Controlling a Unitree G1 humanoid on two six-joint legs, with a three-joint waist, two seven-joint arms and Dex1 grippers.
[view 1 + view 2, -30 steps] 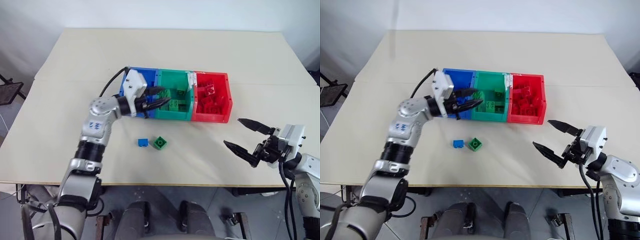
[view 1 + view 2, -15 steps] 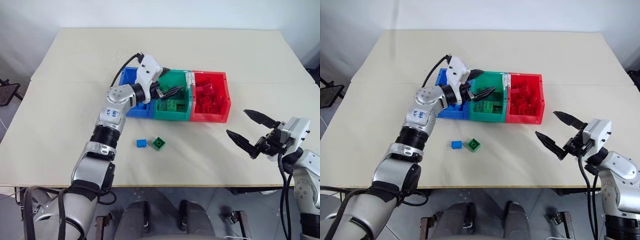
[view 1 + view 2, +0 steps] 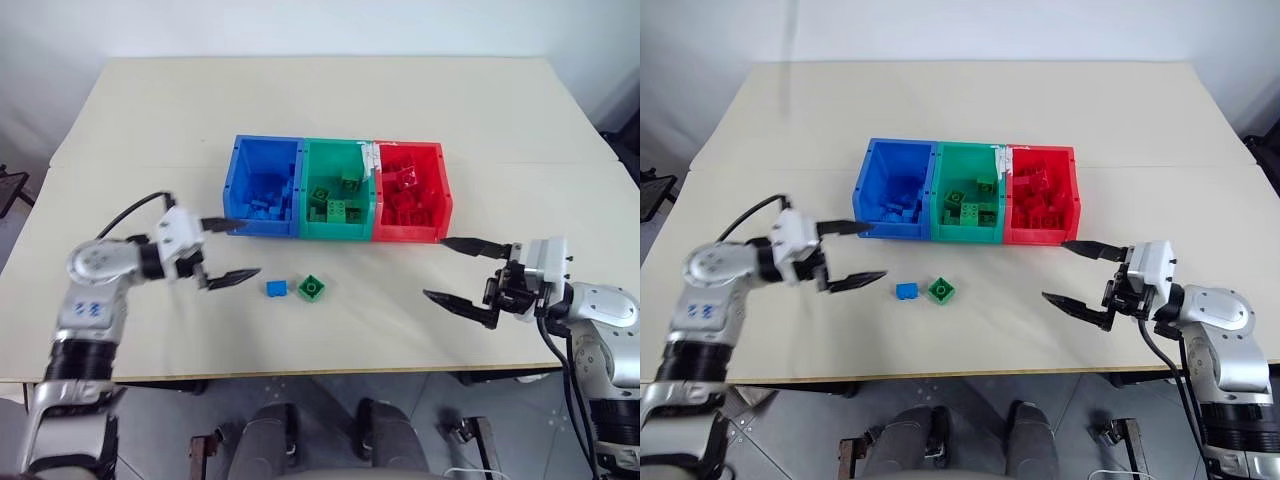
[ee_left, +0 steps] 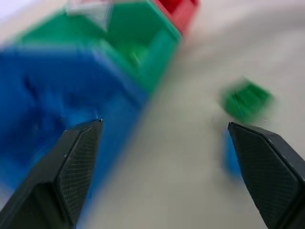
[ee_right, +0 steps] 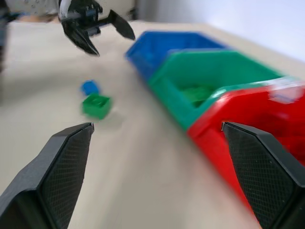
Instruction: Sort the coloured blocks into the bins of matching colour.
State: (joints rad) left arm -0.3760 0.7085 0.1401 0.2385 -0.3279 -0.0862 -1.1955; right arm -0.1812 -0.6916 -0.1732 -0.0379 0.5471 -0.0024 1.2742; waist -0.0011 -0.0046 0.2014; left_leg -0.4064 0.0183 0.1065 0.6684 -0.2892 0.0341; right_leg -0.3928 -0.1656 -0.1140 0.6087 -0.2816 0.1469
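Glossy rectangular plastic bins (image 3: 300, 232) sit mid-tabletop (image 3: 330, 100); a studded blue block (image 3: 276, 288) and green block (image 3: 312, 287) lie nearer its front edge. Left hand (image 3: 230, 250) and right hand (image 3: 458, 270) both released, empty.

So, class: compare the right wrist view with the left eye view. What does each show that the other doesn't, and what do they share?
Right wrist view alone: nothing extra that I can make out. Left eye view alone: the right gripper seen whole from above, open. Both: the left gripper, open, the loose blue block beside the green block, and the bins.
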